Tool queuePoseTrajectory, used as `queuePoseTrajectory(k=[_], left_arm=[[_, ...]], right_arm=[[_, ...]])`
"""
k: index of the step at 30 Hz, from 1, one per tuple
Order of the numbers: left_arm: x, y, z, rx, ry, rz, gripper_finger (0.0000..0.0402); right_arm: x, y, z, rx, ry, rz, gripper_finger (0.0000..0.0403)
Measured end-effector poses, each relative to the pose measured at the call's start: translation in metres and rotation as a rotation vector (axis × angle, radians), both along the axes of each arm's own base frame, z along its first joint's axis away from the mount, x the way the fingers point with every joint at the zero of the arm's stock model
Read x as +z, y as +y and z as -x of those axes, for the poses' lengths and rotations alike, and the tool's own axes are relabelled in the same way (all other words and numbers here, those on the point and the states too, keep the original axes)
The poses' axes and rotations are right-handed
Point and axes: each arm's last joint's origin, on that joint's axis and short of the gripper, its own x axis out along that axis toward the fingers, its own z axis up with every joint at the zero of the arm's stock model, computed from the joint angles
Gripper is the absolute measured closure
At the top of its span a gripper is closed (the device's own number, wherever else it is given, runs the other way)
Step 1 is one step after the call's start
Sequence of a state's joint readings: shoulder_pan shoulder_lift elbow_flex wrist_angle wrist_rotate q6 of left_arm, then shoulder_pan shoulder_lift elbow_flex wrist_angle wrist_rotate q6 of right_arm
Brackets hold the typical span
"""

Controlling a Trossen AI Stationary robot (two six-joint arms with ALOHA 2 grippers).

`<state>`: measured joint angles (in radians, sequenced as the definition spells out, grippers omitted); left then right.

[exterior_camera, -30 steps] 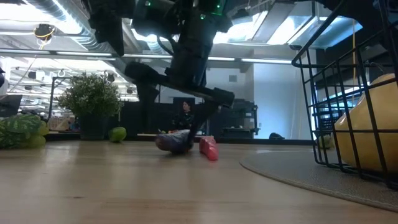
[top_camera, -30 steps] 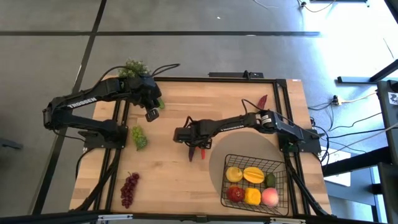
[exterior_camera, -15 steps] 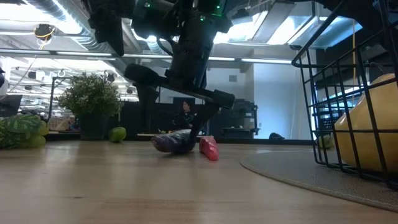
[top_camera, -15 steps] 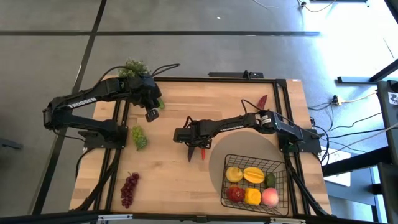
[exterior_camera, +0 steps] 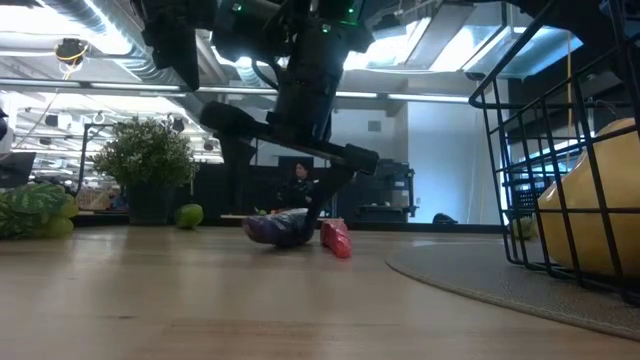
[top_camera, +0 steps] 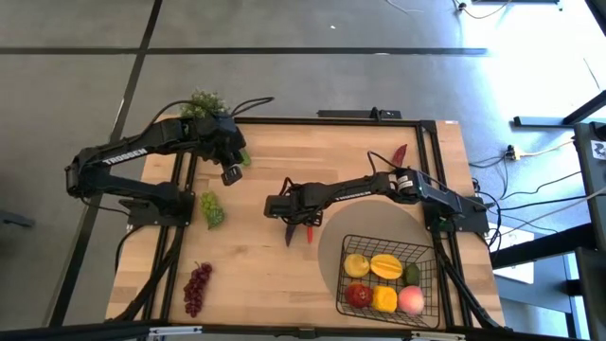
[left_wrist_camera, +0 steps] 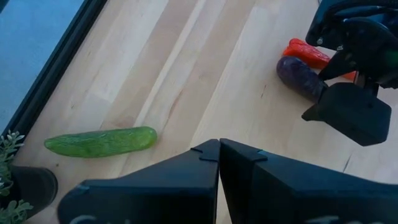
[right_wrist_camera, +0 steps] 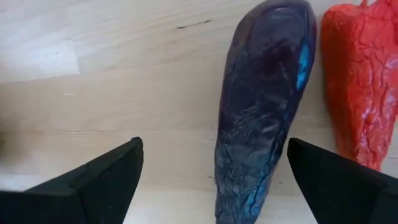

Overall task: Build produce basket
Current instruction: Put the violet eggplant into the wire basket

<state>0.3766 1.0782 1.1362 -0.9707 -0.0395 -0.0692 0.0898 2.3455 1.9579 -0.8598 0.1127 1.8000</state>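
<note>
**Asker:** Reaching for what, exactly, and has anything changed?

**Describer:** Almost nothing has changed over the last second. The right gripper [top_camera: 293, 227] still hangs low at mid-table with its two dark fingers [right_wrist_camera: 93, 180] spread wide. A dark purple, wrinkled, chili-shaped vegetable [right_wrist_camera: 261, 106] lies flat on the wood between the open jaws, untouched. A red chili [right_wrist_camera: 354, 87] lies just beside it, outside the far jaw. The purple piece has barely shifted, so I judge the grasp has not begun; the jaws have yet to close.

**Asker:** And the other arm?

**Describer:** The left gripper [top_camera: 230, 173] waits near the table's far left corner, jaws pressed together on nothing. A green cucumber [left_wrist_camera: 99, 142] lies on the wood ahead of them.

**Asker:** What is in the container?

**Describer:** The black wire-mesh rectangular basket [top_camera: 426, 248] sits well apart from the open jaws, at the near right of the table. It holds about six pieces in yellow, orange, red, green and pink. Green grapes [top_camera: 212, 209], purple grapes [top_camera: 196, 287] and another dark red chili [top_camera: 401, 152] stay outside, so the job looks roughly half done.
</note>
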Motion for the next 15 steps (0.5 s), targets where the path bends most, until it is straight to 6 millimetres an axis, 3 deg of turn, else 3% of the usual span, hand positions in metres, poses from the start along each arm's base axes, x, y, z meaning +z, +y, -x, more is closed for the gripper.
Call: queuePoseTrajectory(k=[7, 15], left_arm=[[0.0000, 0.0000, 0.0000, 0.001, 0.000, 0.000, 0.0401], [-0.0001, 0.0000, -0.0001, 0.001, 0.000, 0.001, 0.0401]], right_arm=[[-0.0010, -0.0003, 0.0030, -0.006, 0.032, 0.001, 0.0039], [-0.0009, -0.0003, 0.0030, -0.009, 0.031, 0.000, 0.0148]])
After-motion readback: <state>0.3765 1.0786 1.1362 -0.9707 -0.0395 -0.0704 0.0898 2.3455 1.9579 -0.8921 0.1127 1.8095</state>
